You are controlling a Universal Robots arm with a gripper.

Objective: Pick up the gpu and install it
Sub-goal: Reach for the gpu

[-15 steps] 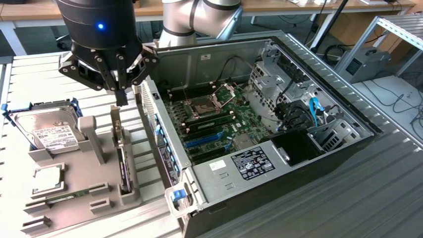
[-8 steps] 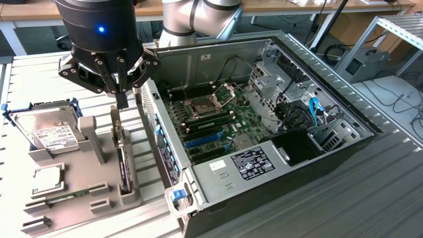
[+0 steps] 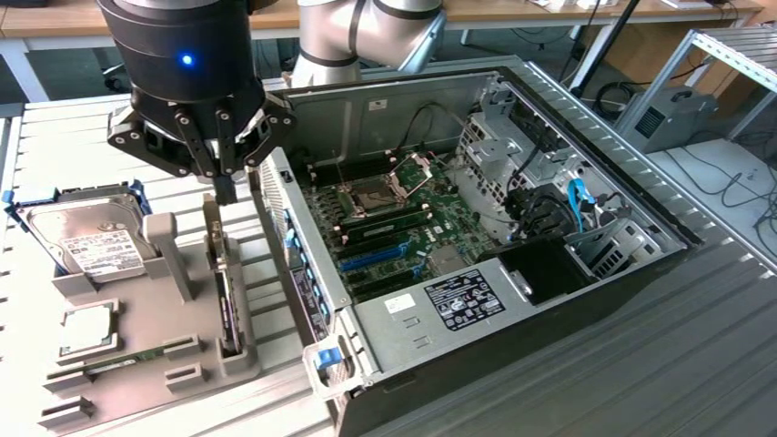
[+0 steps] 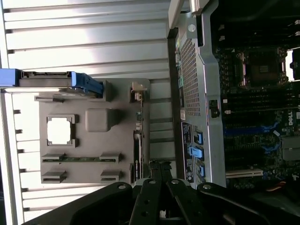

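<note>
The gpu (image 3: 227, 305) stands on edge in a slot along the right side of a grey holder tray (image 3: 146, 309), its silver bracket end pointing away from the viewer. My gripper (image 3: 226, 191) hangs just above that bracket end, shut, with nothing between its fingers. In the wrist view the gpu (image 4: 137, 145) is a thin dark strip on the tray (image 4: 93, 140), and my gripper (image 4: 159, 166) points down at the strip's end. The open computer case (image 3: 364, 109) lies to the exterior view's right of the tray, its motherboard (image 3: 388, 228) with blue card slots (image 3: 370, 259) exposed.
On the tray are a silver hard drive (image 3: 91, 241) in a blue frame, a square processor chip (image 3: 87, 332) and a memory stick (image 3: 127, 360). The case's perforated rear wall (image 4: 190, 79) stands close beside the gpu. Cables and drive cages fill the case's far end (image 3: 570, 218).
</note>
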